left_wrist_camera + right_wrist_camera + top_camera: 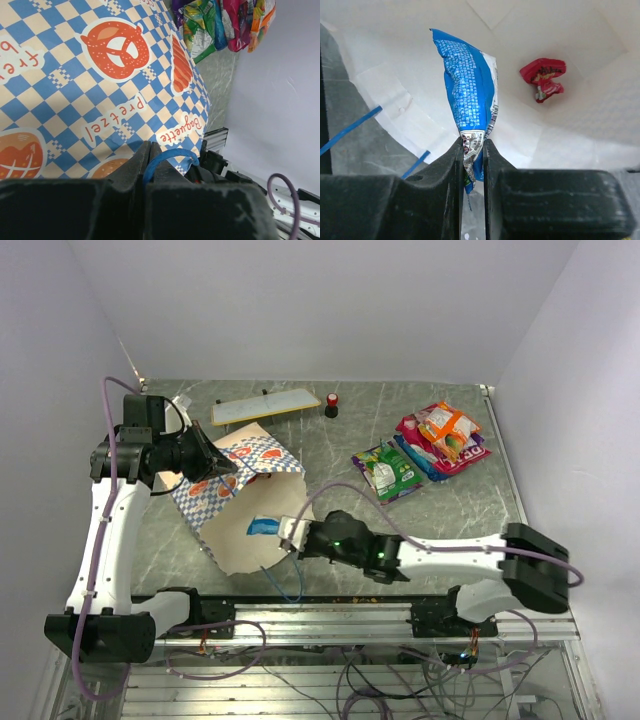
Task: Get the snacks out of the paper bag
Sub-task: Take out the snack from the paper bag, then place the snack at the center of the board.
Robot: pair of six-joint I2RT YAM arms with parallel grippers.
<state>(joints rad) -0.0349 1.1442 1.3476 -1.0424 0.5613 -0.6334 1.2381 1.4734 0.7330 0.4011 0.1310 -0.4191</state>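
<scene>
Jaws of my right gripper point(471, 145) pinch a blue packet point(467, 95) at the mouth of the paper bag point(240, 540). Deeper inside I see a tiny red wrapper point(543, 77). My left gripper point(148, 150) has its jaws clamped on the bag's blue cord handle point(170, 156). Right of the bag, more packets point(430, 445) lie on the counter point(330, 440).

Blue-and-white checks on the paper bag point(150, 100), orange-red logos, blue cord handle point(167, 157). Cream lining inside, a blue packet point(467, 100) with white speckling, a tiny red wrapper point(543, 77). Over there, green packet point(385, 468), magenta packet point(468, 457), orange packet point(447, 428).
</scene>
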